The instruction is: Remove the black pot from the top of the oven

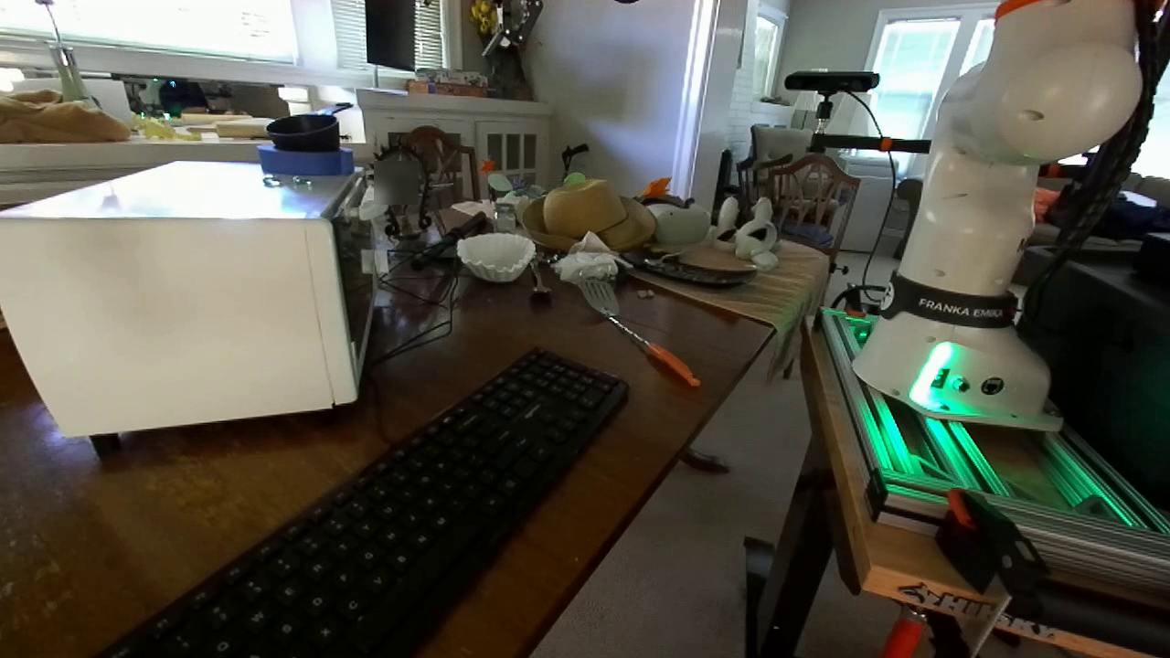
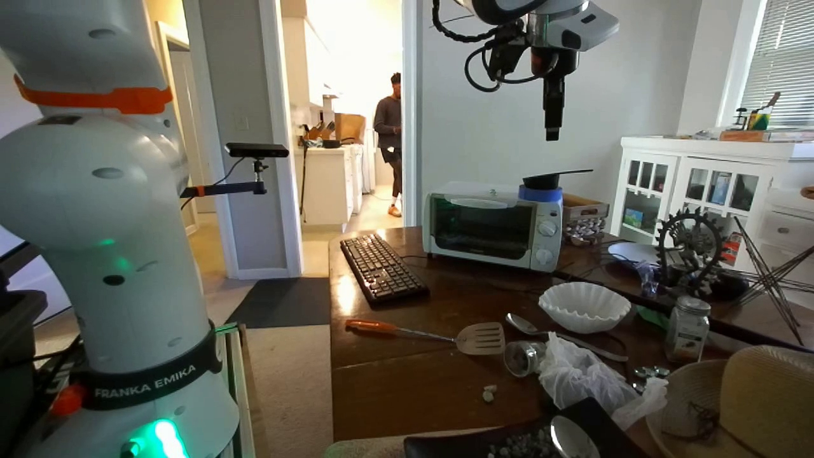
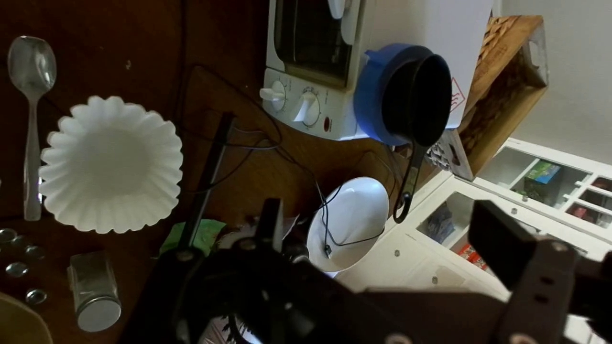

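Observation:
The black pot (image 1: 305, 133) is small and round with a long handle. It sits on a blue round piece (image 1: 306, 161) on top of the white oven (image 1: 174, 311). In an exterior view the pot (image 2: 540, 182) stands at the knob end of the oven (image 2: 480, 230), its handle pointing right. In the wrist view the pot (image 3: 425, 102) is upper right, with its handle running down toward the space between the fingers. My gripper (image 2: 552, 135) points down, in the air above the pot. In the wrist view the gripper (image 3: 385, 231) has its fingers wide apart with nothing held.
A black keyboard (image 2: 385, 268) lies in front of the oven. A fluted white bowl (image 2: 585, 308), a spatula (image 2: 480, 338), a spoon and a jar (image 2: 688, 329) are on the table. A wooden basket (image 3: 502, 91) stands behind the oven. Cables lie beside it, over a white dish (image 3: 351, 215).

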`<action>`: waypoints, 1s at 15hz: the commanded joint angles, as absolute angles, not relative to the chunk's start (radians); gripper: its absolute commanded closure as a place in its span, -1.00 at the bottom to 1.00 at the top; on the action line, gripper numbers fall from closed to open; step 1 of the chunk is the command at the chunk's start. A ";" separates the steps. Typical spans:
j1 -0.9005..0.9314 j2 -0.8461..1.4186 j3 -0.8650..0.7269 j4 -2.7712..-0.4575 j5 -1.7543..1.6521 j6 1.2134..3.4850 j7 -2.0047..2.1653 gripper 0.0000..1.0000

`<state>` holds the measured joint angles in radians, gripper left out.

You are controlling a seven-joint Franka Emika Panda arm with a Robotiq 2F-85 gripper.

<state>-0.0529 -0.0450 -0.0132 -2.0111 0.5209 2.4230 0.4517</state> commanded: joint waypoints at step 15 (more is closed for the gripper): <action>-0.011 0.137 0.015 -1.874 0.655 2.539 0.423 -1.00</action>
<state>-0.0270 0.0586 0.0031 -1.9319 0.5934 2.4788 0.4469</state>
